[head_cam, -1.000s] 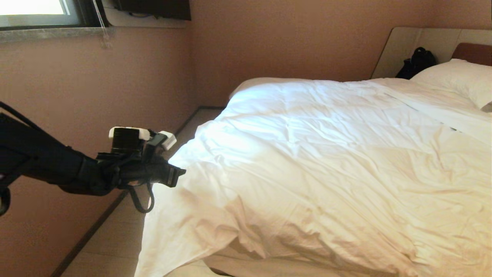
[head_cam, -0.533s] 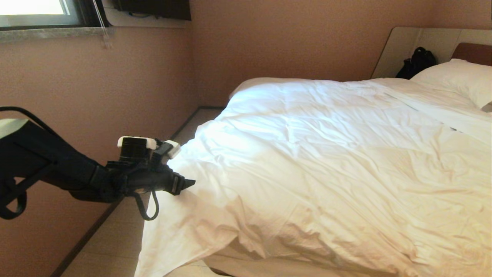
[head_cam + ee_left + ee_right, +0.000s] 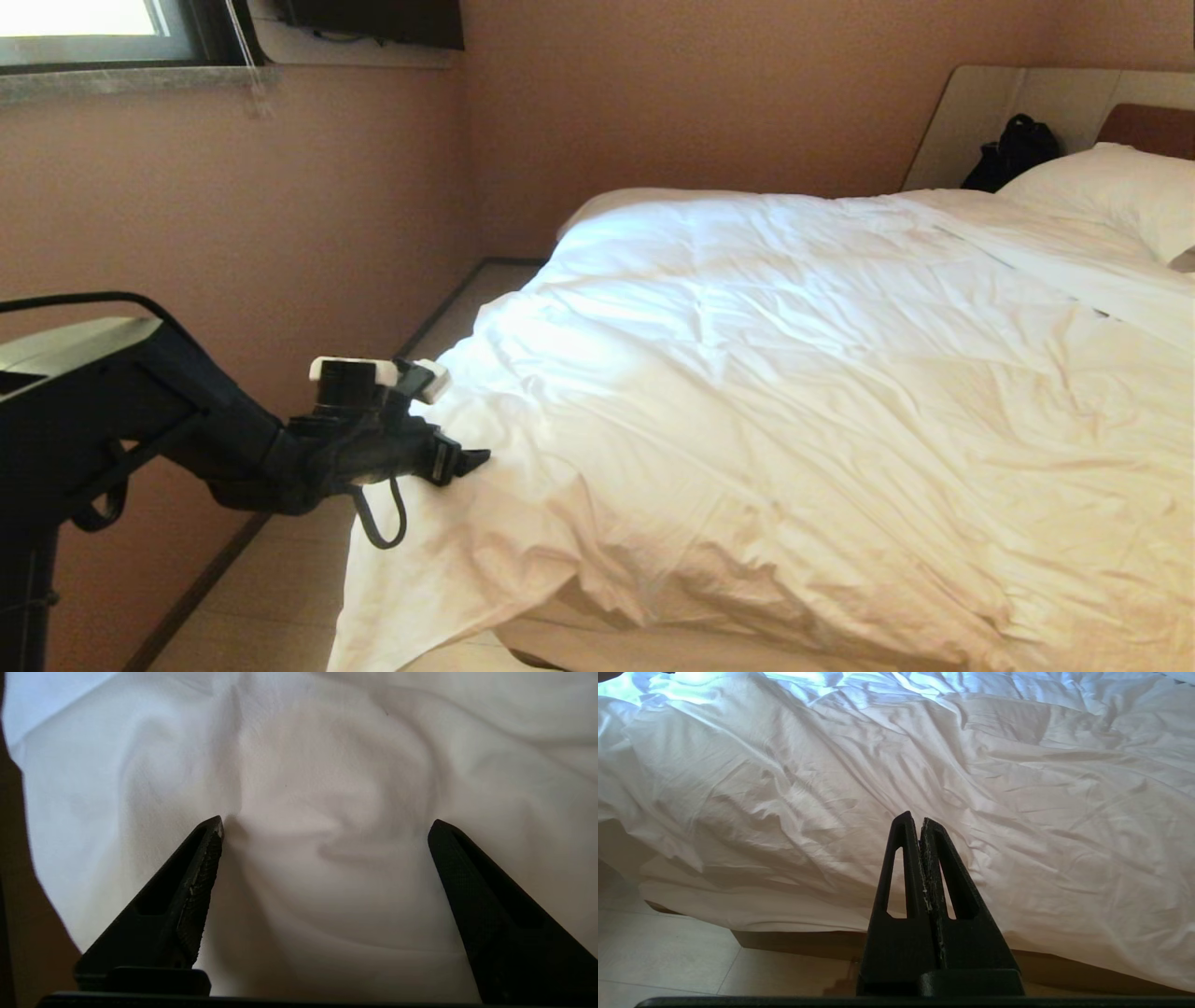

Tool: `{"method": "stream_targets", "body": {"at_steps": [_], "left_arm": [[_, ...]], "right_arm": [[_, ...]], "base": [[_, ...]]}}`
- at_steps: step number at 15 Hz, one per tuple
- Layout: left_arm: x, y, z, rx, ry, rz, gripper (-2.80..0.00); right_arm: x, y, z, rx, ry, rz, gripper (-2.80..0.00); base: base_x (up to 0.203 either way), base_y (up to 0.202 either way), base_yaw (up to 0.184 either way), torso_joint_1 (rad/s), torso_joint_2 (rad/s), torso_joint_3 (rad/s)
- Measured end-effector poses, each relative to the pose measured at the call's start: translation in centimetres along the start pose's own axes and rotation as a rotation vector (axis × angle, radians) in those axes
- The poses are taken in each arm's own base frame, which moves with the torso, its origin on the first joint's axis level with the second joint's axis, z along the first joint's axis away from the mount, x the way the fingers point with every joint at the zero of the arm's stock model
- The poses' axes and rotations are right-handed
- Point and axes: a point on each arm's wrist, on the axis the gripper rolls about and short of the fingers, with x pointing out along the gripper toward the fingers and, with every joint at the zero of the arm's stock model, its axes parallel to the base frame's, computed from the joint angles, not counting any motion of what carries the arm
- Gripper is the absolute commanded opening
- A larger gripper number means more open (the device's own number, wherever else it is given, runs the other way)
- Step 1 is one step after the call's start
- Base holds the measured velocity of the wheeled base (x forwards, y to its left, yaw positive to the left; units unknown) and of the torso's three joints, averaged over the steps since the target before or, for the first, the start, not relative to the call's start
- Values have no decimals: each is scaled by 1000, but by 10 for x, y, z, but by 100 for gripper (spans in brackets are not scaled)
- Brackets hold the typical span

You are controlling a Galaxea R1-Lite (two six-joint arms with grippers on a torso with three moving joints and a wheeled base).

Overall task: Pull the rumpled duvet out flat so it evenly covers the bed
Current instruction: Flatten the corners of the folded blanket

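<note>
At the near corner of the bed [image 3: 597, 649], the left gripper [image 3: 471, 459] reaches in from the wall side with its black fingers [image 3: 201, 868] spread wide, their tips set against the white duvet [image 3: 794, 401] with nothing pinched between them. In the left wrist view one fingertip presses into a soft fold of the cloth while the other rests on the fabric beside it. The right gripper [image 3: 920, 819] hangs low in front of the bed's foot end, its fingers [image 3: 903, 868] pressed together and empty, pointing at the duvet's overhanging edge above the dark brown base [image 3: 794, 942] and the pale tiled floor [image 3: 658, 956].

The duvet lies spread across nearly the whole bed, wrinkled throughout, with one corner drooping off the near side toward the floor just below the left gripper and a bunched ridge along the foot edge. Beyond that, the cover runs in long creases up the mattress, bright where daylight strikes it on the window side.

At the far end of the bed a white pillow [image 3: 1111, 191] sits against the brown headboard [image 3: 1153, 129] in its beige surround, with a black bag [image 3: 1013, 149] next to it. Farthest off from the bed, a window [image 3: 89, 33] is set high in the pinkish wall.
</note>
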Motion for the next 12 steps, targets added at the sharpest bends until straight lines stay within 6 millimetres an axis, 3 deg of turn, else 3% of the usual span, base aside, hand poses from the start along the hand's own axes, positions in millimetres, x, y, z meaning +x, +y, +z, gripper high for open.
{"method": "stream_targets", "body": {"at_steps": [12], "left_arm": [[25,0,-30,-26,76,-21,0]], "right_arm": [[0,0,0,0,0,0,-280]], "base": [[0,0,0,0,0,0]]}}
